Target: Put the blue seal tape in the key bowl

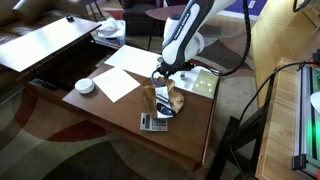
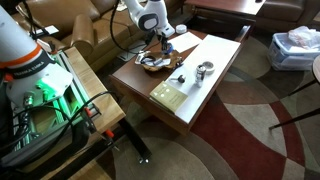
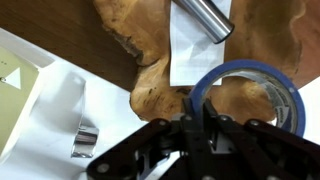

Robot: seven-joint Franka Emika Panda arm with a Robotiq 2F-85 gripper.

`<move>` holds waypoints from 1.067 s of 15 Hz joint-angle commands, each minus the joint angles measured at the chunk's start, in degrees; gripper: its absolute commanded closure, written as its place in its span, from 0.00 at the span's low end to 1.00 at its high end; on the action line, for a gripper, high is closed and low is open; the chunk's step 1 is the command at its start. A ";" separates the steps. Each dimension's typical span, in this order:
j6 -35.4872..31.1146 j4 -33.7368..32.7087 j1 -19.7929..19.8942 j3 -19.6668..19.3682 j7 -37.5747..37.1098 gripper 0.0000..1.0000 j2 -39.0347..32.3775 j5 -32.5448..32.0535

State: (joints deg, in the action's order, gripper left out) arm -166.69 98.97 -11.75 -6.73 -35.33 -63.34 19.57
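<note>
In the wrist view the blue seal tape (image 3: 250,85), a bright-blue ring with a pale centre, hangs over the tan-brown lumpy key bowl (image 3: 160,95). My gripper (image 3: 200,125) is shut on the ring's near rim. In both exterior views the gripper (image 1: 163,74) (image 2: 158,42) sits low over the key bowl (image 1: 158,100) (image 2: 155,63) on the wooden table. The tape is visible at the gripper's fingers in both exterior views.
A metal cylinder (image 3: 203,20) lies across the bowl's far side over white paper (image 3: 190,55). A white round bowl (image 1: 85,86), paper sheets (image 1: 117,84), a calculator (image 1: 153,123) and a green-white card (image 1: 200,82) lie on the table (image 1: 110,120). A small white cup (image 2: 204,70) stands near the table edge.
</note>
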 commanded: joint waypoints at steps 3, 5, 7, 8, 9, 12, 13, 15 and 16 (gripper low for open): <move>17.37 -14.61 0.00 -1.10 -5.91 0.97 -8.60 -2.90; 15.11 -17.26 0.40 -0.73 -7.36 0.97 -10.67 -2.13; 13.57 -19.26 0.45 -0.95 -9.18 0.97 -12.27 -1.97; 14.52 -20.43 0.50 -1.11 -10.04 0.97 -13.07 -2.21; 15.66 -21.51 0.31 -1.59 -11.16 0.97 -13.87 -2.58; 15.93 -23.65 0.80 -1.66 -13.32 0.97 -15.72 -2.68; 15.72 -24.10 0.97 -1.58 -14.02 0.62 -16.12 -2.62; 15.10 -22.97 1.23 -1.01 -14.16 0.54 -14.96 -2.58; 14.80 -19.64 1.21 -0.57 -12.98 0.46 -12.20 -2.76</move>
State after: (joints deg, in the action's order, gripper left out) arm -151.88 77.26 -11.21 -8.37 -47.70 -77.78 18.23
